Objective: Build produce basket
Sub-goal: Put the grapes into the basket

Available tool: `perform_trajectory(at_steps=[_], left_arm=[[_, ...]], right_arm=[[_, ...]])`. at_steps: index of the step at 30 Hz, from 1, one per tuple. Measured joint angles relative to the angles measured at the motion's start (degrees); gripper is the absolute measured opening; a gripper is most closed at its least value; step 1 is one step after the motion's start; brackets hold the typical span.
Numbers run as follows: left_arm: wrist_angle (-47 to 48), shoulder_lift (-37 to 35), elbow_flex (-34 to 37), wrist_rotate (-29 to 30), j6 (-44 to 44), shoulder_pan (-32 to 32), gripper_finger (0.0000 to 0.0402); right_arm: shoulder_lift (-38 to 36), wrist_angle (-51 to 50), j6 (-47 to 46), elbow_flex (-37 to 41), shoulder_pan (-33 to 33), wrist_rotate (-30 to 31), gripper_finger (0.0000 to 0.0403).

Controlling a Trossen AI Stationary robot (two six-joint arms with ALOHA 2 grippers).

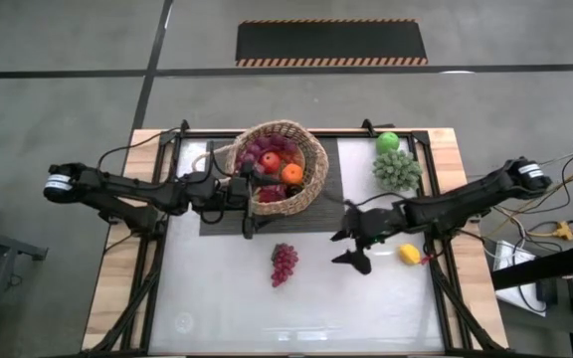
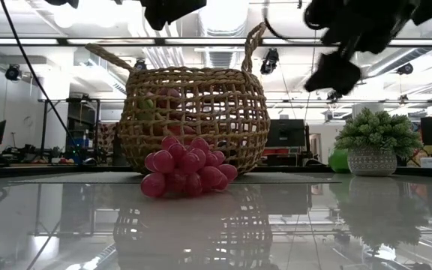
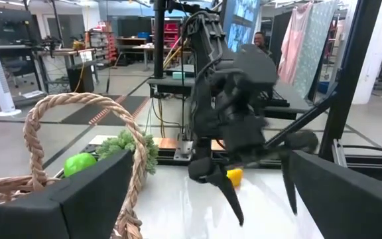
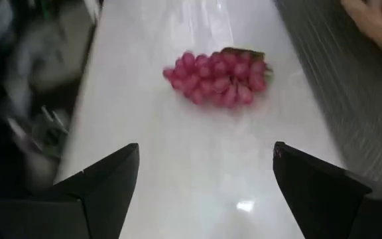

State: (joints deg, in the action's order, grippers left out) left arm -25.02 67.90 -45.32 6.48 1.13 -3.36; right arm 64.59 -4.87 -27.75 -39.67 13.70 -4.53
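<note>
Right gripper (image 1: pixel 351 249): jaws spread wide, nothing between them; it hangs above the bare tabletop, clear of all produce. Ahead of the jaws, near but not touching: grapes (image 4: pixel 219 77), a pink-red bunch lying alone on the white table (image 1: pixel 227 308), framed squarely between the two fingers in the right wrist view. Behind the jaws, beside the right forearm: lemon (image 1: pixel 408 254), on the table, untouched. Further off on that side, toward the far edge: green apple (image 1: pixel 388 142), just beside a leafy clump (image 1: pixel 397 170), which is not produce. Left gripper (image 1: pixel 244 189): at the near rim of the basket (image 1: pixel 311 159), fingers apart in its wrist view, nothing seen between them; it appears to wait there. Basket: on a dark mat (image 1: pixel 331 199), well ahead of the right jaws and past the grapes; already holds a red apple (image 1: pixel 270 159), an orange (image 1: pixel 291 174) and dark purple fruit, other contents hard to tell apart. Step in hand, as judged: the approach to the grapes, with three pieces left outside. Next move calls for: bringing the open jaws forward and down over the bunch, centred on its thick middle and not the loose tip, closing gently since the cluster is lumpy and may roll, then lifting high enough to clear the basket rim and handles, keeping off the left gripper.
</note>
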Motion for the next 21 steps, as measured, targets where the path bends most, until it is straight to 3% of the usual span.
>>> perform_trajectory(at_steps=[4, 8, 21], left_arm=[[0.00, 0.00, 0.00, 0.00, -0.02, 0.00, 0.0388], [0.51, 0.00, 0.00, 0.00, -0.17, 0.00, 0.0388], [2.65, -2.16, 1.01, 4.22, -8.30, 0.00, 0.0388]], right_arm=[[6.43, -0.48, 17.46, -4.01, 0.05, 0.14, 0.0329], [13.29, 1.02, 28.72, -8.51, 0.04, 4.37, 0.0329], [35.93, 6.90, 45.78, -25.76, -0.41, 5.64, 0.0312]])
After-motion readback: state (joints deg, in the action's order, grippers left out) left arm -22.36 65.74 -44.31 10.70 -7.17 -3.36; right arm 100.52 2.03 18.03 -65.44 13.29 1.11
